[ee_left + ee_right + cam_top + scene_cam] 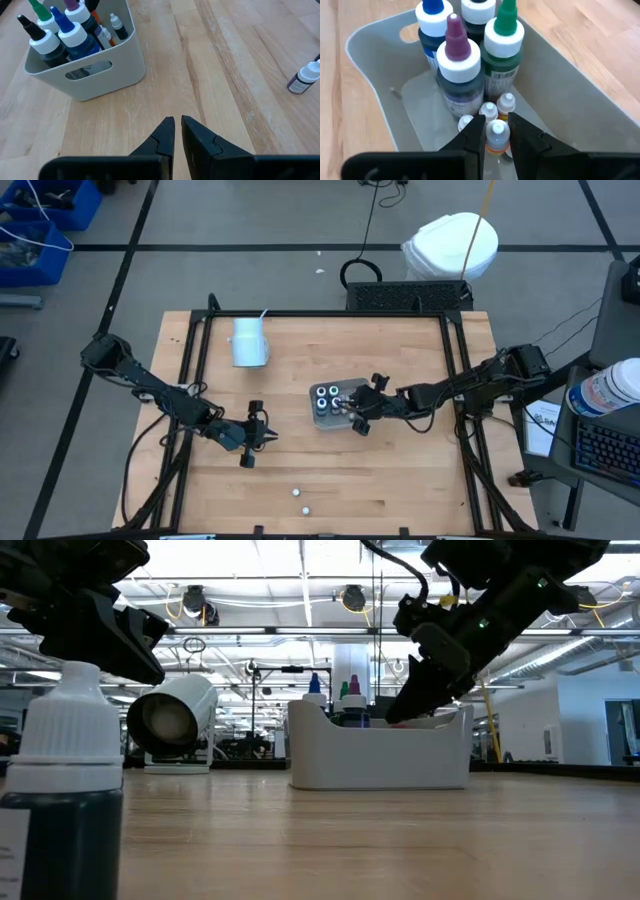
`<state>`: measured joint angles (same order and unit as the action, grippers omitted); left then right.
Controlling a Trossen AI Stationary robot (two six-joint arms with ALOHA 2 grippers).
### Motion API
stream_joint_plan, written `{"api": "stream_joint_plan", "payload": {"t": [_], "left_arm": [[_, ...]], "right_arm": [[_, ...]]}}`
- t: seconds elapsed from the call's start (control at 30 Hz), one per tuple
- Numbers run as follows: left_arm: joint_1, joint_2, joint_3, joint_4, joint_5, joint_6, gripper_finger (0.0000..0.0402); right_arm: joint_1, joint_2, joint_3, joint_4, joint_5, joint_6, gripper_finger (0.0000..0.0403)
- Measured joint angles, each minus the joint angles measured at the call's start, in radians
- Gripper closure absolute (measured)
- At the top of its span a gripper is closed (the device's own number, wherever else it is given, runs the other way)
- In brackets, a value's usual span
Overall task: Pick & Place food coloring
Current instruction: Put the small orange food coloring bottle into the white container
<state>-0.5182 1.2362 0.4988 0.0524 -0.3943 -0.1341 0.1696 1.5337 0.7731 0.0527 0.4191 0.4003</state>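
Grasping one small bottle (497,134), right pincer (496,131); four large bottles (461,67); left pincer (176,127) slightly open.

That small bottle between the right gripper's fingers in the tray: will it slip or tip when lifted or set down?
The small bottle is narrow with a smooth rounded cap, so the right gripper may find it slippery. It probably weighs little. Neighbouring small bottles crowd it inside the tray, so they could get knocked, and it may tip when set down.
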Motion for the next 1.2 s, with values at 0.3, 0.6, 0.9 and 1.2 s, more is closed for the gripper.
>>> {"api": "stream_joint_plan", "payload": {"t": [0.3, 0.6, 0.9, 1.2], "left_arm": [[0.000, 0.000, 0.000, 0.000, 0.000, 0.000, 0.0360], [0.000, 0.000, 0.000, 0.000, 0.000, 0.005, 0.0360], [0.000, 0.000, 0.000, 0.002, 0.000, 0.008, 0.0360], [0.001, 0.000, 0.000, 0.003, -0.001, 0.022, 0.0360]], "right_arm": [[-0.035, 0.000, 0.000, 0.052, 0.077, -0.069, 0.0345], [-0.086, 0.000, -0.006, 0.041, 0.046, -0.042, 0.0345], [-0.083, -0.002, -0.063, 0.066, 0.027, 0.025, 0.0344], [-0.085, -0.002, -0.065, 0.062, 0.026, 0.028, 0.0344]]}}
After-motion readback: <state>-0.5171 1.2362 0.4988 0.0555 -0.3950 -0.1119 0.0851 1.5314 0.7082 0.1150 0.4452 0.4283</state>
